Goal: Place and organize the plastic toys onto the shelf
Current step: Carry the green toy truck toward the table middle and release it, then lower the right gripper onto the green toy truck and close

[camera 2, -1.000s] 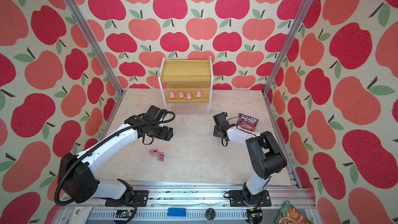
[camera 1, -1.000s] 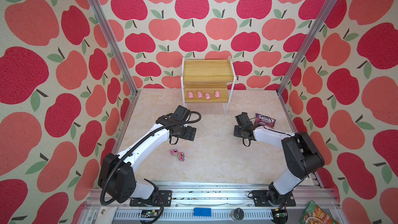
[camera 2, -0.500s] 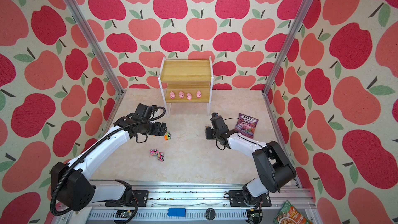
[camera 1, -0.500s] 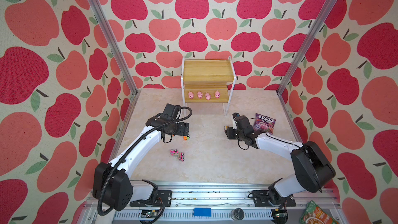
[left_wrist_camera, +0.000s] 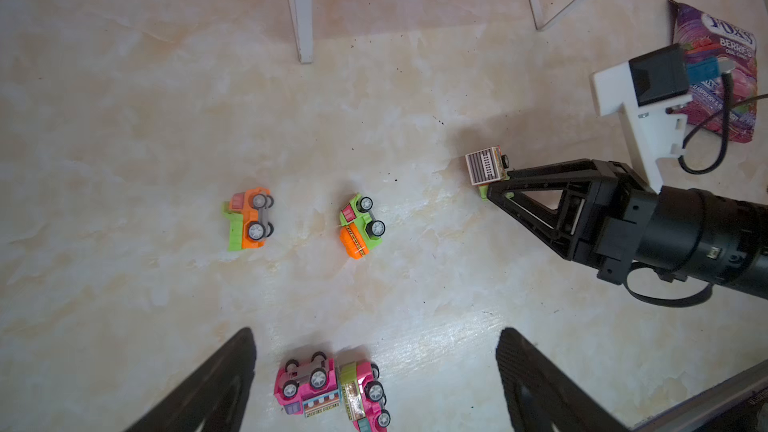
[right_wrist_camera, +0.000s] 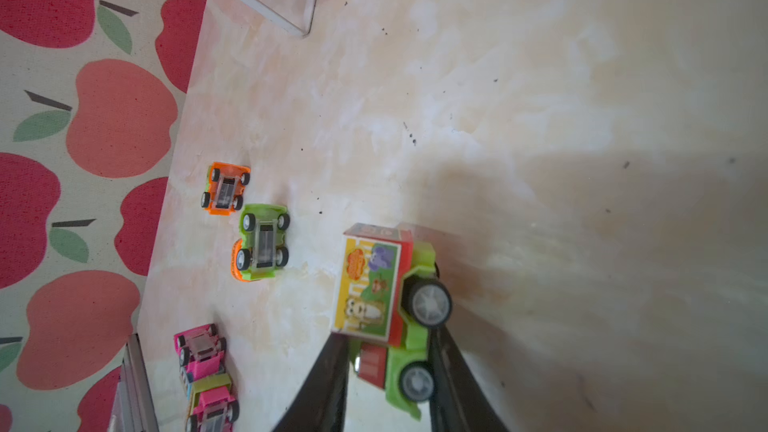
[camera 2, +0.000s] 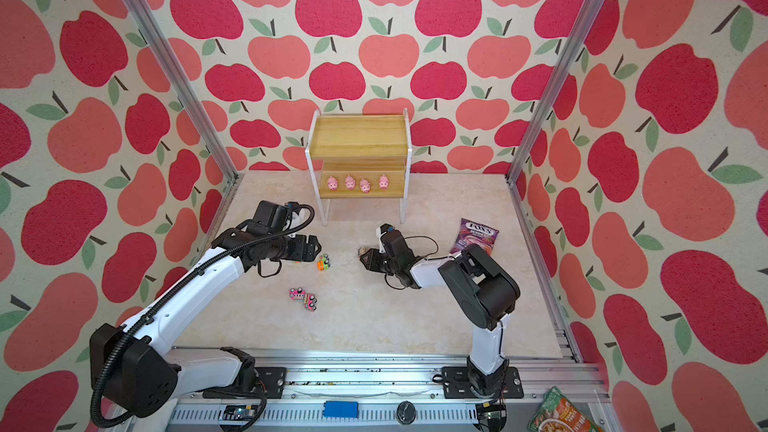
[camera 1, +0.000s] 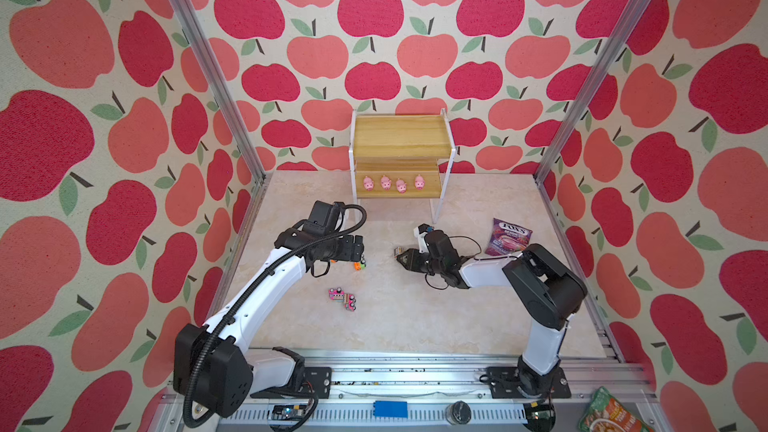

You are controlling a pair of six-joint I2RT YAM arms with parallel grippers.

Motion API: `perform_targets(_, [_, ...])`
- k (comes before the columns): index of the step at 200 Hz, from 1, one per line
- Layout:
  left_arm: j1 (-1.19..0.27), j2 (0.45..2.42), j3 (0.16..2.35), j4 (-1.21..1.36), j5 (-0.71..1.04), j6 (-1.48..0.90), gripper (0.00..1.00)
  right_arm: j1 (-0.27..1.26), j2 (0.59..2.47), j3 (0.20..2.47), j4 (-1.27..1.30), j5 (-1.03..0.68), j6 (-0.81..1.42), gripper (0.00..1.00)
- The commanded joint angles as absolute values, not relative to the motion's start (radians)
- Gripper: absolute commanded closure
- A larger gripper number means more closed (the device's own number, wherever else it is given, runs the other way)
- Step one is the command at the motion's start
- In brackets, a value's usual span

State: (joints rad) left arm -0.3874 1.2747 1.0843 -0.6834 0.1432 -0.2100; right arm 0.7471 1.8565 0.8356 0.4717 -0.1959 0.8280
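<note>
- The plastic toys number nine: four pink pigs (camera 1: 386,182) (camera 2: 350,182) and five trucks.
- The worktop (camera 1: 415,322) is pale marbled beige with dark specks. Walls printed with red and coral apples close it in on three sides.
- Two aluminium posts rise at the far corners, and a metal rail (camera 1: 415,371) along the near edge carries both arm bases.
- One shelf (camera 1: 401,139) (camera 2: 357,139) stands at the far middle against the back wall. It has two wood-grain boards in a white frame, and the upper board is bare.
- The four pigs stand in a row on the lower board, each apart from the next.
- All five trucks are off the shelf.
- Two pink trucks (camera 1: 337,294) (left_wrist_camera: 305,384) lie on their sides, touching each other, left of the middle.
- An orange truck (left_wrist_camera: 247,218) and a green truck with an orange tank (left_wrist_camera: 360,226) (camera 2: 323,262) lie on their sides, apart from each other.
- In both top views the orange truck sits mostly hidden under the left arm's wrist.
- The fifth is a green truck with an animal-picture box (right_wrist_camera: 374,284) (left_wrist_camera: 484,166). The right fingers (right_wrist_camera: 328,384) pinch it at the cab end, with the box jutting beyond the tips.
- I cannot tell whether its wheels touch the worktop.
- The left fingers (left_wrist_camera: 216,380) are spread wide above the worktop and hold nothing.
- One purple candy bag (camera 1: 507,241) lies flat on the right — well apart from the loose trucks.
- One snack packet (camera 1: 611,413) lies beyond the rail at the near right corner.
</note>
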Motion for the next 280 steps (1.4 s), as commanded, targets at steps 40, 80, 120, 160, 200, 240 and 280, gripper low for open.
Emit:
perform_targets(40, [-0.388,1.246,1.069,-0.667,0.174,-0.202,0.07,0.669,1.845,0.713,0.615,-0.215,0.984,0.56])
perform_targets(80, [-0.392,1.237,1.065,-0.666,0.173,-0.201,0.07,0.621,1.781,0.660,0.545,-0.178,0.983,0.45])
perform_targets(120, [-0.397,1.233,1.063,-0.666,0.170,-0.199,0.07,0.629,1.672,0.688,0.343,-0.066,0.822,0.42])
perform_targets(160, [-0.402,1.233,1.062,-0.663,0.169,-0.199,0.07,0.786,1.637,0.843,0.095,0.223,0.626,0.40])
perform_targets(200, [-0.406,1.226,1.062,-0.660,0.179,-0.199,0.07,0.914,1.744,0.997,-0.018,0.442,0.568,0.38])
perform_targets(240, [-0.411,1.213,1.059,-0.658,0.186,-0.199,0.07,0.938,1.842,1.102,-0.108,0.511,0.592,0.39])
perform_targets(280, [-0.416,1.201,1.054,-0.657,0.182,-0.198,0.07,0.950,1.907,1.172,-0.153,0.549,0.602,0.44])
